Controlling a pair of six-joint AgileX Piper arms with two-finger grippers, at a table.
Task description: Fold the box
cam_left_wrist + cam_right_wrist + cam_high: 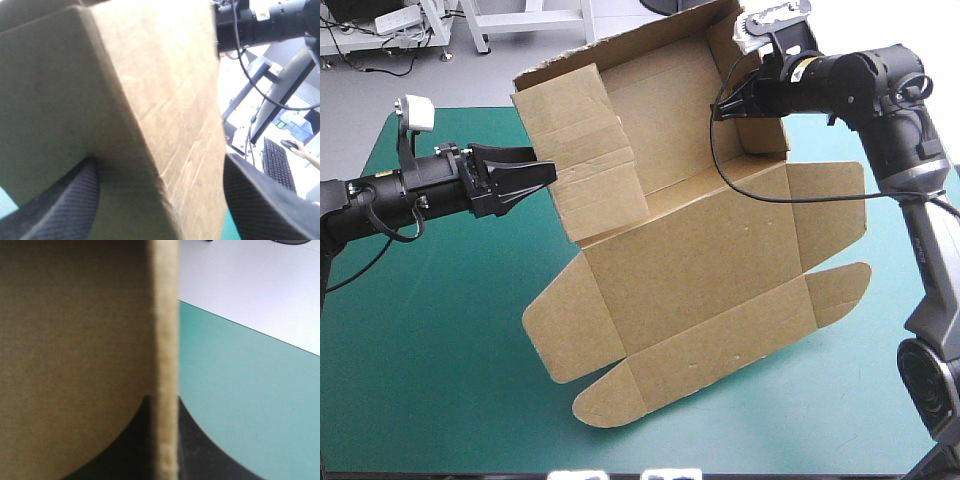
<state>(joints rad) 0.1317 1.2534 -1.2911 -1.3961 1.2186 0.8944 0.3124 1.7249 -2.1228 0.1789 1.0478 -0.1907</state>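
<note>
The brown box [700,250] is tilted up off the teal-green cover [440,330], its far end formed into a tray with raised walls and its lid panel sloping down toward the front. My left gripper [545,172] is open at the box's left wall. In the left wrist view that wall's folded corner [125,100] stands between the black fingers [65,205], which are spread wide. My right gripper [725,108] is shut on the right wall near the far corner. The right wrist view shows the board's edge [165,340] pinched between its fingers [200,450].
The lid's rounded side flaps [835,290] and front flap [620,395] hang out past the panel, the front one low over the cover. Bare cover lies at the front left and right [240,380]. The table's far edge runs just behind the box.
</note>
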